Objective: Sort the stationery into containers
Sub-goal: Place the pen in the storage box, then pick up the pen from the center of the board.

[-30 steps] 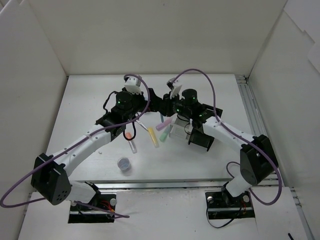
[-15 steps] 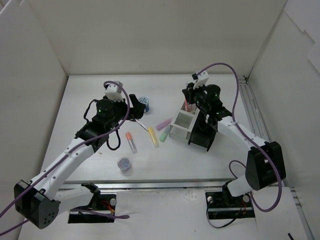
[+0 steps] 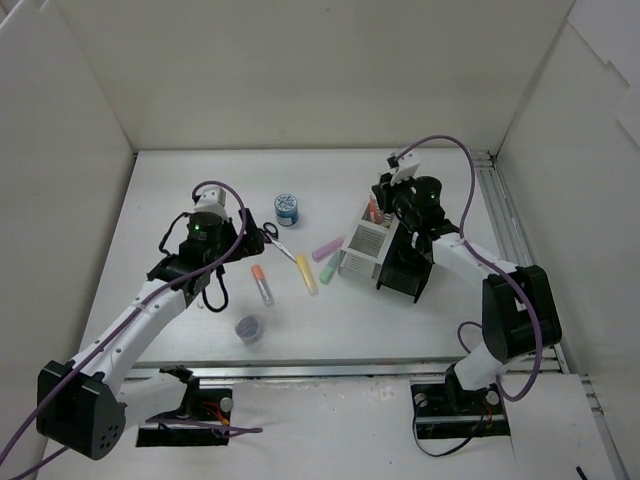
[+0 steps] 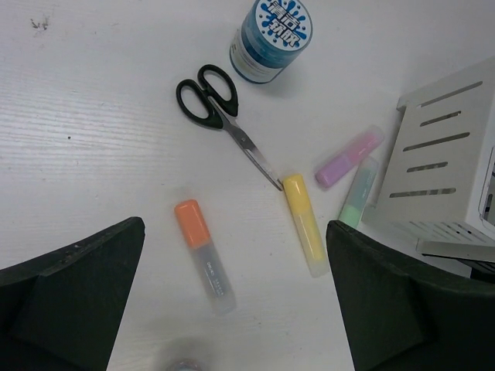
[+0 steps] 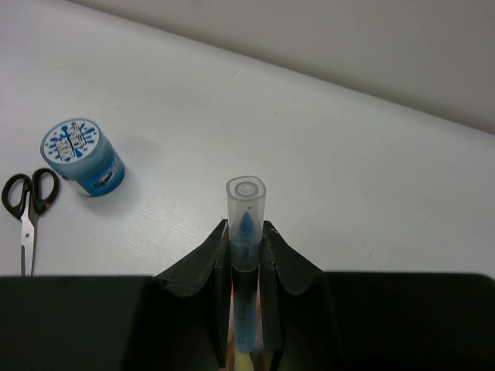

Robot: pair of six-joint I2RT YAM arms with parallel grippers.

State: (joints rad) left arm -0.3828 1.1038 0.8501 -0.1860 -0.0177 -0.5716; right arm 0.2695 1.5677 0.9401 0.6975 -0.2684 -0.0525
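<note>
From above, the white mesh organizer (image 3: pixel 360 250) is the anchor, with the black mesh pen holder (image 3: pixel 403 272) against its right side. The right gripper (image 3: pixel 378 207) hangs over the organizer's far end. To the organizer's left lie the purple marker (image 3: pixel 327 248), green marker (image 3: pixel 330 268), yellow marker (image 3: pixel 306 273) and orange marker (image 3: pixel 261 285). The scissors (image 3: pixel 272 233) and blue tin (image 3: pixel 288 208) are farther left and back, and the purple jar (image 3: pixel 249 327) sits well off to its near left. The left gripper (image 3: pixel 245 224) hovers left of the organizer, by the scissors.

The left wrist view shows its jaws spread wide and empty above the orange marker. The purple and green markers lie just beside the organizer's wall, and the scissors' tip meets or nearly meets the yellow marker.

In the right wrist view the fingers (image 5: pixel 213 259) pinch a clear-capped blue marker (image 5: pixel 246 202) upright; the organizer itself is hidden beneath.

The drop looks best done by keeping that marker vertical and lowering it until its lower end is inside a cell before letting go. For the left, the orange marker is the cleanest pick: it lies apart, so the jaws can straddle its barrel crosswise.
</note>
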